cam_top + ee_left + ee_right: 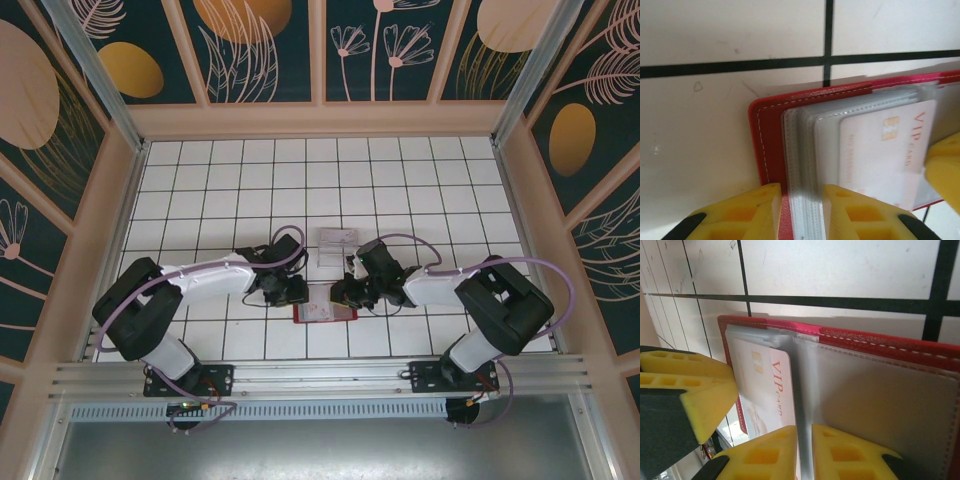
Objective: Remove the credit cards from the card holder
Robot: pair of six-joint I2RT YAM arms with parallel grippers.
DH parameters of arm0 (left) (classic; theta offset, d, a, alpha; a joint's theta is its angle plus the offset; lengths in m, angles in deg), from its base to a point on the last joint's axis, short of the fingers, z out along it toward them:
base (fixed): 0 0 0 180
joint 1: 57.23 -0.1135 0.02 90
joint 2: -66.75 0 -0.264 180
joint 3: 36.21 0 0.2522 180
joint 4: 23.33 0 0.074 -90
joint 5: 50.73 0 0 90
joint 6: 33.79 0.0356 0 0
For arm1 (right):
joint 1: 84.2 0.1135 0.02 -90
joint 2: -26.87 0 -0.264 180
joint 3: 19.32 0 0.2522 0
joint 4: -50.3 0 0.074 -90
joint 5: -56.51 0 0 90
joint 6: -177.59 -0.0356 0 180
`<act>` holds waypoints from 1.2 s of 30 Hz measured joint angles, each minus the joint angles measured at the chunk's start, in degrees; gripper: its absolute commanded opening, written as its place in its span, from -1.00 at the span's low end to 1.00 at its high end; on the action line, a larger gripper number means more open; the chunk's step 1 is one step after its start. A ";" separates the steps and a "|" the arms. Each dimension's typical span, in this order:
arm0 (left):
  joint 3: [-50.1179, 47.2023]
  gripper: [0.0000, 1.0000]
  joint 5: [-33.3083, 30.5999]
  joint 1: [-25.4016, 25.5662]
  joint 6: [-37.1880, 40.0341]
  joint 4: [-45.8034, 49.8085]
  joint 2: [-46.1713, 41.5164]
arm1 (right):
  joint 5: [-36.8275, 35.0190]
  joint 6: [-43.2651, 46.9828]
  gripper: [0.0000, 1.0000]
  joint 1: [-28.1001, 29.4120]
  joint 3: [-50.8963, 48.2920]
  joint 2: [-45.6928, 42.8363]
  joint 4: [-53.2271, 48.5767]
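One credit card (880, 150), marked VIP, sits sleeved in the open red card holder (325, 313) on the desk (400, 170); extraction is judged barely begun. The left end effector (802, 192) is closing on the sleeve stack. The right end effector (804, 432) has its fingers nearly together astride one sleeve leaf; whether it grips cannot be told.

I can pass freely along the table's (300, 170) far edge; tray (338, 247) and wallet (325, 313) block the middle, toward the near edge.
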 measured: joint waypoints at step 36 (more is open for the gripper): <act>-0.94 -0.49 0.44 0.00 0.20 -2.27 0.00 | 3.61 -1.01 -0.69 0.00 1.25 4.79 5.05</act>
